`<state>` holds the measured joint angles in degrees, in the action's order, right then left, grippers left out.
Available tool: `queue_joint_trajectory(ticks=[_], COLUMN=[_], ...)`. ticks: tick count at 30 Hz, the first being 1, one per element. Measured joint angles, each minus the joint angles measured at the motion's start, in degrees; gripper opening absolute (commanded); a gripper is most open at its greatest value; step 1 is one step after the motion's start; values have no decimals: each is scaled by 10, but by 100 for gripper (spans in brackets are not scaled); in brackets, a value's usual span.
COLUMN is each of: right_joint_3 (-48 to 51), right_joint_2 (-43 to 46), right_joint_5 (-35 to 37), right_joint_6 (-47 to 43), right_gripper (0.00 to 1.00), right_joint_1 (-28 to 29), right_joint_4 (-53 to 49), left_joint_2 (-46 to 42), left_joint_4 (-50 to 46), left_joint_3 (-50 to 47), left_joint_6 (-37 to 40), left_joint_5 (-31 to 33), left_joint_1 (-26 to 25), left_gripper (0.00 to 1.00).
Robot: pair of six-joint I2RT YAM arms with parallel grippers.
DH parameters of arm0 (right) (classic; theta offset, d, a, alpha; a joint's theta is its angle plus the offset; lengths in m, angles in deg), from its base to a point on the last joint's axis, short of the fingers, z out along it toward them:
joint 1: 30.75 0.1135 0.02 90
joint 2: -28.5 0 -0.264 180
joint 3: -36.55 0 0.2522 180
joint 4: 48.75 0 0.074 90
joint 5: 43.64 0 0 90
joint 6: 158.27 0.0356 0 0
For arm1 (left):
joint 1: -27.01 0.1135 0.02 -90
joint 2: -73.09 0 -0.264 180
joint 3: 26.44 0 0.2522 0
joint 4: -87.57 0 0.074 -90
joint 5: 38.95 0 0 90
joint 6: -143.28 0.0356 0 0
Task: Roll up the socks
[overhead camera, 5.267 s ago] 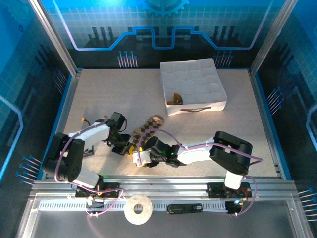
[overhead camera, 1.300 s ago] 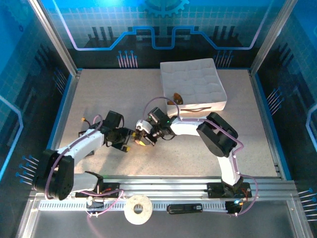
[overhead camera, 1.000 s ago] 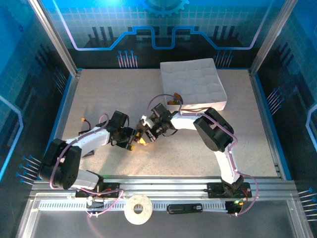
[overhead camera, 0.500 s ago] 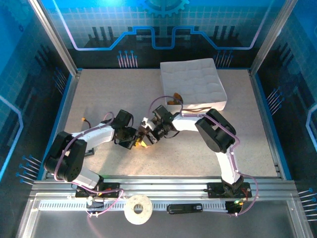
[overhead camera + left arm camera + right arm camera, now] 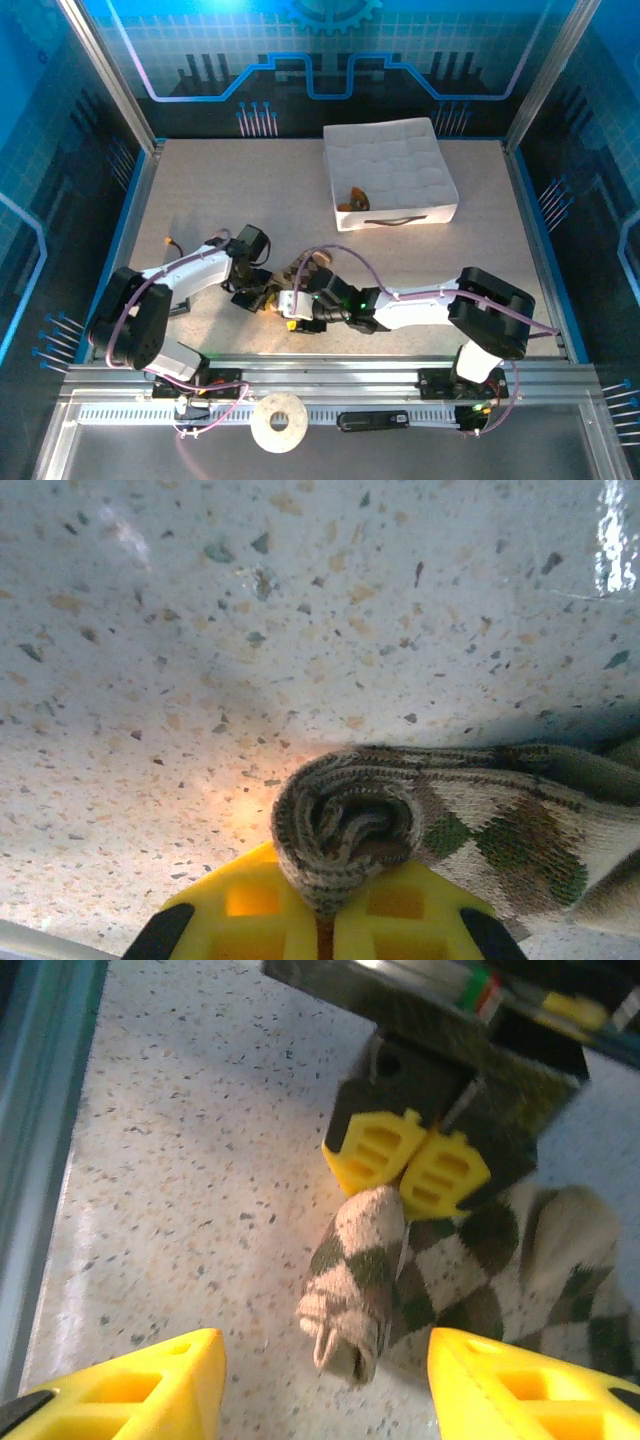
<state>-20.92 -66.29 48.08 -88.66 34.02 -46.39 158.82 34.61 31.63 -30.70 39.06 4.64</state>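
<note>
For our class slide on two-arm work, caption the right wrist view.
Left jaws pinch the rolled end of the sock on the speckled table; right jaws stand open before it.

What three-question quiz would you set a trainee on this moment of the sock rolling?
1. True or false: the left gripper is shut on the rolled end of the argyle sock.
2. Pick one. The right gripper is: A) shut on the sock; B) open, clear of the sock; C) shut, empty.
3. Fill in: the white box stands toward the far ____ corner of the table.
Key: 1 true; 2 B; 3 right.
</note>
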Motion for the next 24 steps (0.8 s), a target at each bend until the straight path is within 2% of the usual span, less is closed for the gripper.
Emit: queue_joint_trajectory(ticks=[4, 10, 16, 18, 19, 20, 24], right_joint_3=[-23, -50, -68, -73, -74, -74, -74], right_joint_2=[-41, -77, -104, -105, -105, -105, -105], right_joint_5=[58, 88, 97, 97, 97, 95, 63], right_joint_6=[-22, -19, 4, 14, 20, 27, 61], right_gripper=[51, 41, 19, 9, 4, 0, 0], right_joint_1=[17, 17, 16, 15, 14, 12, -7], right_joint_4=[14, 16, 5, -2, -3, -4, -7], left_joint_2=[17, 26, 27, 27, 26, 24, 9], left_joint_4=[-15, -25, -26, -25, -25, -23, -10], left_joint_3=[16, 25, 26, 26, 26, 25, 16], left_joint_6=[1, 3, 3, 3, 3, 3, 1], left_joint_5=[0, -1, -1, -1, 0, 0, 3], left_joint_1=[0, 0, 0, 0, 0, 0, 0], left_gripper=[0, 0, 0, 0, 2, 9, 42])
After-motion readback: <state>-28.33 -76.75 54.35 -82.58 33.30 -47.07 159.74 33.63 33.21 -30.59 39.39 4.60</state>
